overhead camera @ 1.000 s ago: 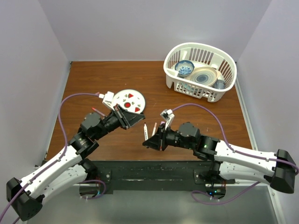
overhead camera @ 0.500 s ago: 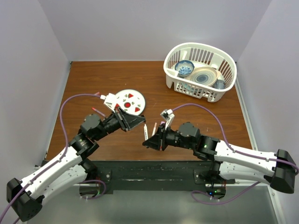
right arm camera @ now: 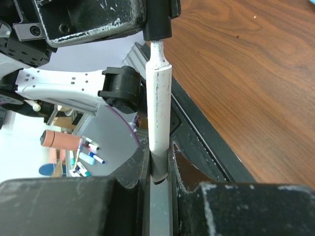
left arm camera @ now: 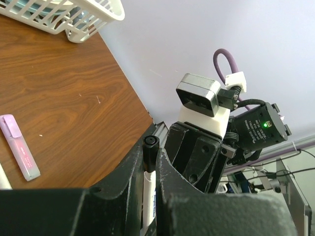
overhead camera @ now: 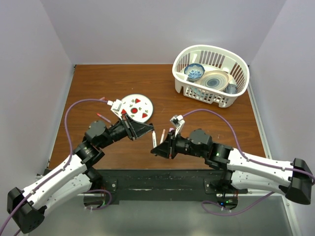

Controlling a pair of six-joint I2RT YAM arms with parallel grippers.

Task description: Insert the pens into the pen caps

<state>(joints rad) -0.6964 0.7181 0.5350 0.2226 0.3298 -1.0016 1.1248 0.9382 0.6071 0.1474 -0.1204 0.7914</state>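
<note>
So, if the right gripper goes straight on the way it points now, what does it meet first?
The dark cap clamped in the left gripper. The white pen that the right gripper holds has its tip at, perhaps just inside, that cap; how deep is unclear.

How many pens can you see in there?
3. A white pen is held in the right gripper; a pale pink pen lies on the table beside it; a thin reddish pen lies left of the left arm. Others may be hidden.
</note>
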